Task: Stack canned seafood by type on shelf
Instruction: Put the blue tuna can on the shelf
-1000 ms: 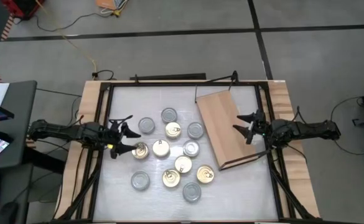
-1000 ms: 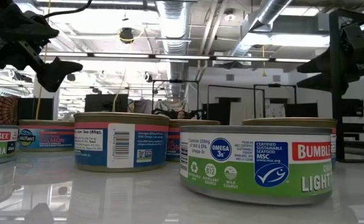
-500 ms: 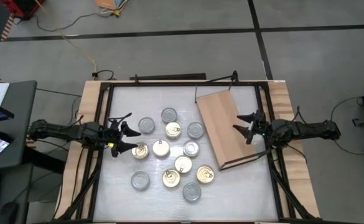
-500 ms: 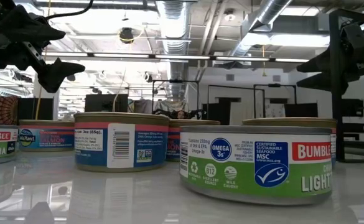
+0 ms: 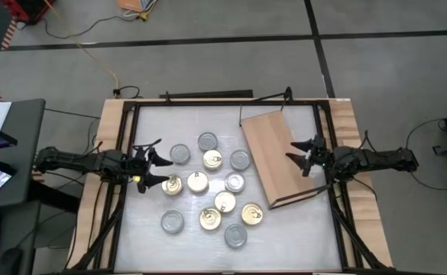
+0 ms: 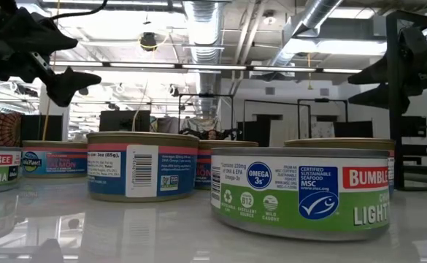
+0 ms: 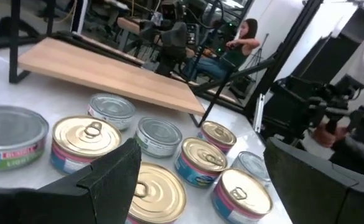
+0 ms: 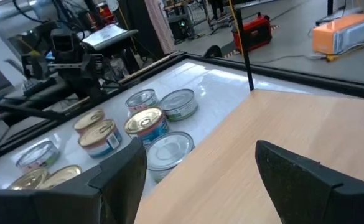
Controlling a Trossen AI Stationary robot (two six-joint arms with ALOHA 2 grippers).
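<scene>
Twelve tins (image 5: 208, 190) sit clustered mid-bench; the shelf (image 5: 277, 156) lies toward the right edge. The left tool (image 5: 150, 163), fingers apart, hovers beside the tins; the right tool (image 5: 302, 156), fingers apart, hovers over the shelf.

2 slim black jointed arms w/ cables; left gripper (image 5: 151, 163), right gripper (image 5: 302, 156) matte black.
</scene>
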